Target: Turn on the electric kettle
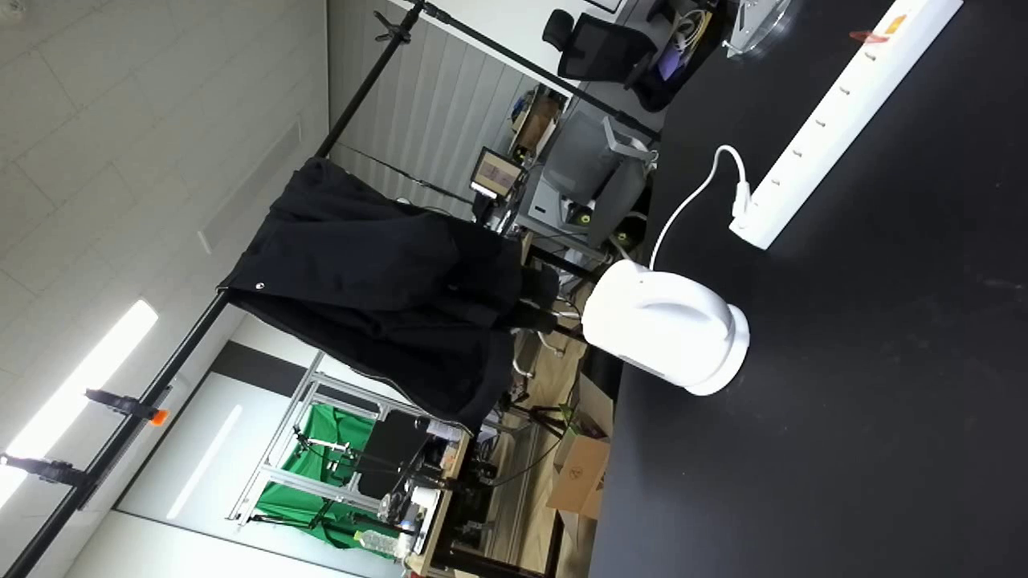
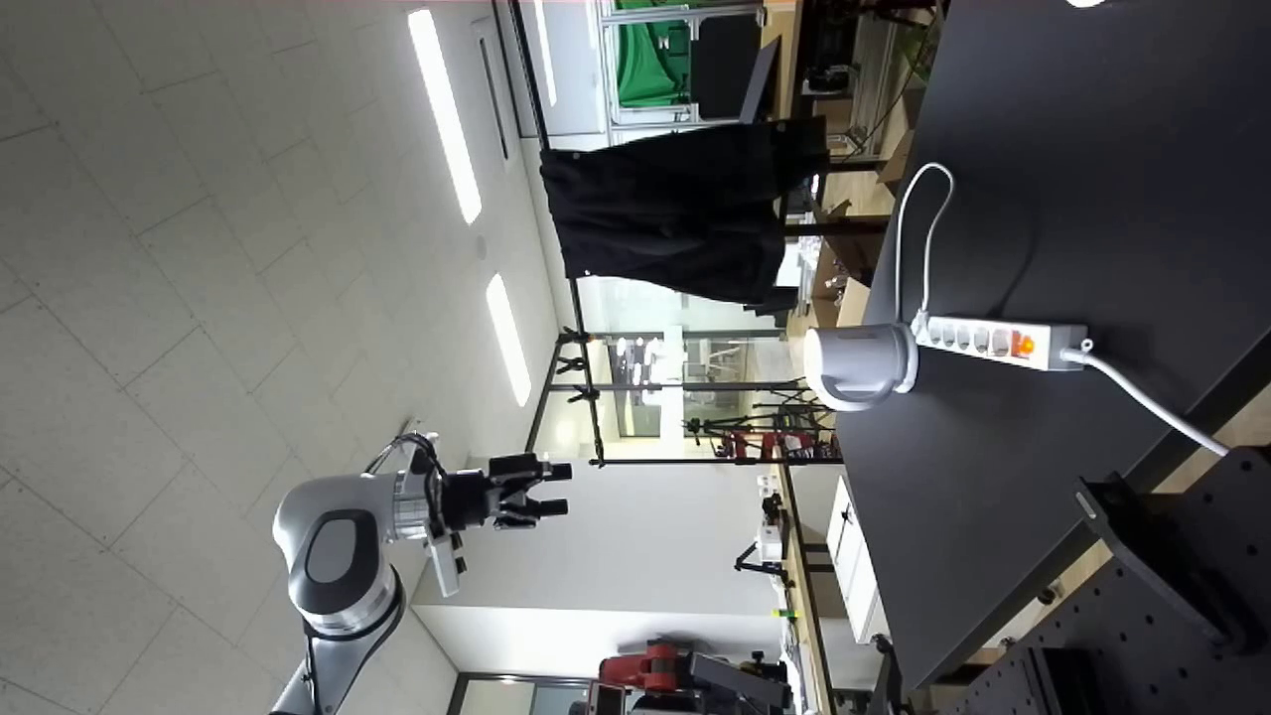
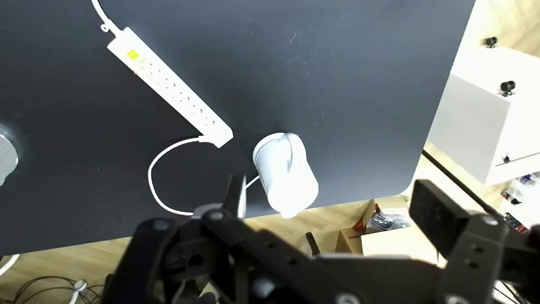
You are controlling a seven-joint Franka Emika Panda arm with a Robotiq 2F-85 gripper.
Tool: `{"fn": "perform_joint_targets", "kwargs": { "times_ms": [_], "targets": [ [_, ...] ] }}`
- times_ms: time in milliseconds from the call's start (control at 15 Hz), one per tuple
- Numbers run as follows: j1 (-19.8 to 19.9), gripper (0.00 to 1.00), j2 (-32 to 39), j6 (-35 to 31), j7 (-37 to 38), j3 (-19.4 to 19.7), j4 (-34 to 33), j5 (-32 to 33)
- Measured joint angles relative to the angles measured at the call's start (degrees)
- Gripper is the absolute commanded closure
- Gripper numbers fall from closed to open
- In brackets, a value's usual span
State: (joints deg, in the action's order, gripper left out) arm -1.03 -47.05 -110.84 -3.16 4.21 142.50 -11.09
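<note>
Gripper [image 2: 561, 490]: spread wide, empty.
Kettle [image 3: 283, 175]: near edge of bench [image 3: 363, 169], wrist-view six o'clock; press hard, you may topple it.

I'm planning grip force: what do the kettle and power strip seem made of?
Kettle: probably plastic, smooth, perhaps glossy; white, rounded and moulded-looking, without metallic reflections. Power strip: likely rigid plastic, smooth; straight-edged and white, though bright exposure hides how shiny it is.

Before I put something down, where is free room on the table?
In the wrist view, the table is bare between power strip, kettle and its right edge. It is crowded where the strip's end, cord and kettle come close.
</note>
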Motion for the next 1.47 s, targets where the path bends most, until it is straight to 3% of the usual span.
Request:
{"fn": "perform_joint_targets", "kwargs": {
  "times_ms": [200, 467, 1000, 1467],
  "targets": [
    [0.1, 0.00, 2.7, -3.4, -2.7, 0.6, 0.0, 0.1],
    [0.1, 0.00, 11.6, -10.3, -6.3, 1.5, -1.2, 0.1],
    [-0.3, 0.00, 34.4, -14.7, -7.3, 0.2, -15.0, -0.2],
    [-0.3, 0.00, 37.0, -14.2, -7.2, 0.0, -17.8, -0.2]
  ]
}}
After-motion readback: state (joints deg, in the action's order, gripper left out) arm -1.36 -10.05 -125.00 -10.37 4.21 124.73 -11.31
